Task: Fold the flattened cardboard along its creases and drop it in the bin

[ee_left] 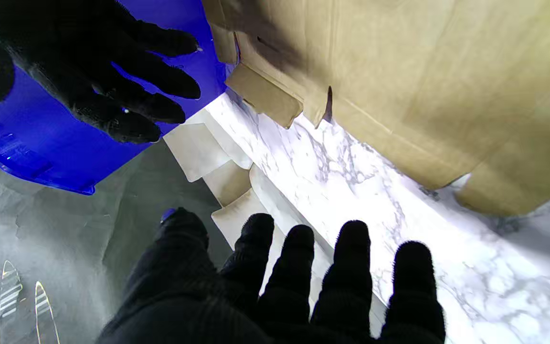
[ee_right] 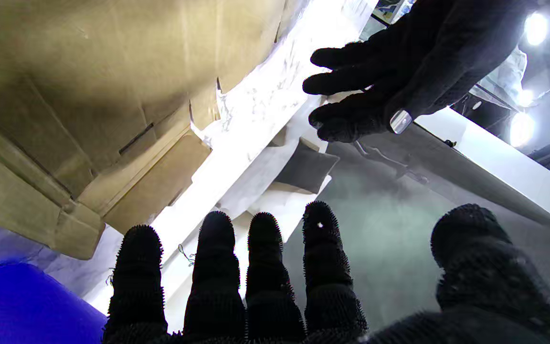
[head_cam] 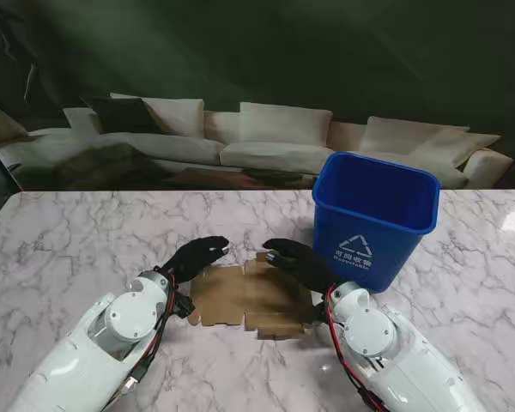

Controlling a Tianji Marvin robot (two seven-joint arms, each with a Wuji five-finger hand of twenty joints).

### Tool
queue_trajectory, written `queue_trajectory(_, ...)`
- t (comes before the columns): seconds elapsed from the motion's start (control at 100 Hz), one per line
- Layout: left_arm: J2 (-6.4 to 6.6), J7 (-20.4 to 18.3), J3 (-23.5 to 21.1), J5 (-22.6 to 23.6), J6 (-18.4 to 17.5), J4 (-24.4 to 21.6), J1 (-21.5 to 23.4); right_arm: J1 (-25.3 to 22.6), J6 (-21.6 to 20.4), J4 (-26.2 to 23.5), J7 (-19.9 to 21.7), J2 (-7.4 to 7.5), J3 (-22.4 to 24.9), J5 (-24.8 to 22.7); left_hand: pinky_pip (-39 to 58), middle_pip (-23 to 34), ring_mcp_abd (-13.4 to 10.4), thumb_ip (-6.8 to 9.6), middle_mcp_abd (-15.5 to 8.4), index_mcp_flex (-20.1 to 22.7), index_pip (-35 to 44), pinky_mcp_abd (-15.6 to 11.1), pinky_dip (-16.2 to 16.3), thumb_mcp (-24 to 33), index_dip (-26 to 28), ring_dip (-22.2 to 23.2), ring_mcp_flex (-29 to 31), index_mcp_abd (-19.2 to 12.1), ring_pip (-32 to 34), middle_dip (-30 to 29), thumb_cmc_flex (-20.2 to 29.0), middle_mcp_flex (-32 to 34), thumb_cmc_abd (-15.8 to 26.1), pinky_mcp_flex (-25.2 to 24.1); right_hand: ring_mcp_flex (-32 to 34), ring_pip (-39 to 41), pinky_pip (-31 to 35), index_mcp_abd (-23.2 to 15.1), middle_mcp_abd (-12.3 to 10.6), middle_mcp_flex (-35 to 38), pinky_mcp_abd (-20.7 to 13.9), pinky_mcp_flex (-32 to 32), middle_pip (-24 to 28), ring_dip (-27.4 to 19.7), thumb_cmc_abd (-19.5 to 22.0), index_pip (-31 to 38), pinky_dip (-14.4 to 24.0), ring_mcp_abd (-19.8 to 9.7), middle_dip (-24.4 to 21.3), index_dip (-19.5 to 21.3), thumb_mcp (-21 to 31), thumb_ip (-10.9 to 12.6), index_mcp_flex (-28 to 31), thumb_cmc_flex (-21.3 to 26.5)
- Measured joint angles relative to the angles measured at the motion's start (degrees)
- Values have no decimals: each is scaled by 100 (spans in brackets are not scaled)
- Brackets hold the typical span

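So we've got 1 flattened cardboard lying flat on the marble worktop, right between our 2 arms, near our edge. 1 blue bin stands upright just to the right of it, farther from us. Our left robot hand hovers over the cardboard's left far corner, fingers spread, holding nothing. Our right robot hand sits over the right far part, fingers also apart and empty. 1 sofa runs behind the worktop.
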Motion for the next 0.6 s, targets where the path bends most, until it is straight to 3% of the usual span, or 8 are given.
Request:
queue_trajectory(0.42, -1, 16, -79, 1, -14, -66, 69, 1, 24, -1, 21, -1, -29, -13, 0, 0, 0, 0, 0, 0, 0, 0, 1, 0, 0, 0, 0, 0, 0, 0, 0, 0, 0, 0, 0, -66, -105, -1, -5, 3, 0, 0, -120, -18, 0, 0, -26, -27, -59, 0, -1, 0, 56, 0)
queue_trajectory(0.47, 0, 16, -79, 1, -14, -67, 69, 1, 22, -1, 23, 0, -30, -14, 0, 0, 0, 0, 0, 0, 0, 0, 1, 0, 0, 0, 0, 0, 0, 0, 0, 0, 0, 0, 0, -157, -325, -2, -28, 11, -44, 0, -289, -174, 0, 0, -201, -145, -145, 0, -1, 0, 218, 0)
queue_trajectory(0.6, -1, 27, -92, -13, -8, -67, 69, 36, 51, 11, 114, 15, -84, -4, 0, 0, 0, 0, 0, 0, 0, 0, 1, 0, 0, 0, 0, 0, 0, 0, 0, 0, 0, 0, -275, -446, -924, -4, -91, 152, -593, -20, -824, -590, 0, -90, -1042, -469, -381, -237, -38, 0, 396, 0)
